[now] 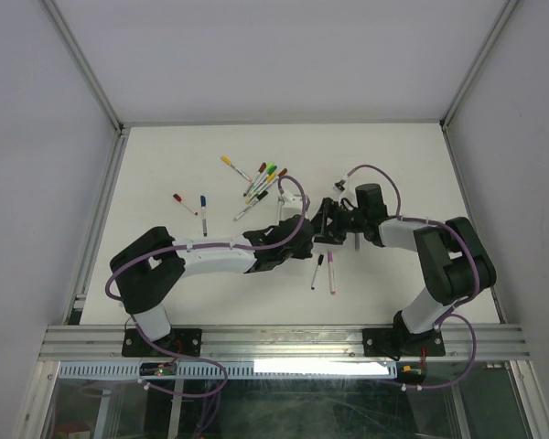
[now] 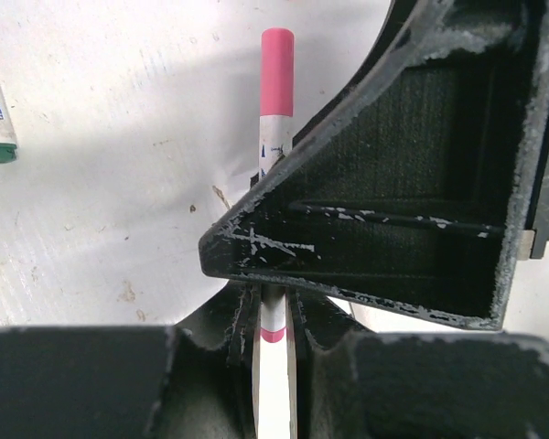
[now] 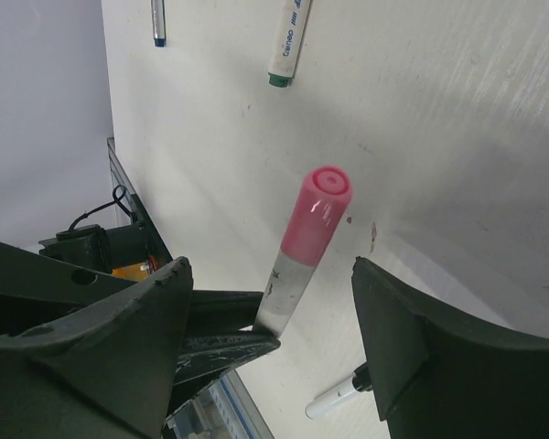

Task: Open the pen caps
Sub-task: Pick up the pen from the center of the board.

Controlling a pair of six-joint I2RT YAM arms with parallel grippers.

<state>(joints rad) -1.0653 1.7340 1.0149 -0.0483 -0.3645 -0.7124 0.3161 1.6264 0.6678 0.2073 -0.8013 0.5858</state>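
Top external view: the left claw (image 1: pixel 302 230) and the right claw (image 1: pixel 321 222) are seen tip to tip above the middle of the white counter (image 1: pixel 393 155). A fanned cluster of pens (image 1: pixel 261 183) is laid behind them, two more pens (image 1: pixel 194 203) are laid well to the left, and a further pair (image 1: pixel 324 271) is laid just in front of the claws.

In the left wrist view, a pink pen (image 2: pixel 274 151) is pinched by the left claw low on its white barrel, with the jaws pressed against it from both sides. The pink cap (image 2: pixel 277 69) is seen seated on the far end of that pen, clear of the counter.

In the right wrist view, the right claw is held spread, with one finger on each side of the tilted pen. The cap is shown between the two fingers and apart from both. A green-ended pen (image 3: pixel 288 41) is seen lying flat on the counter beyond.
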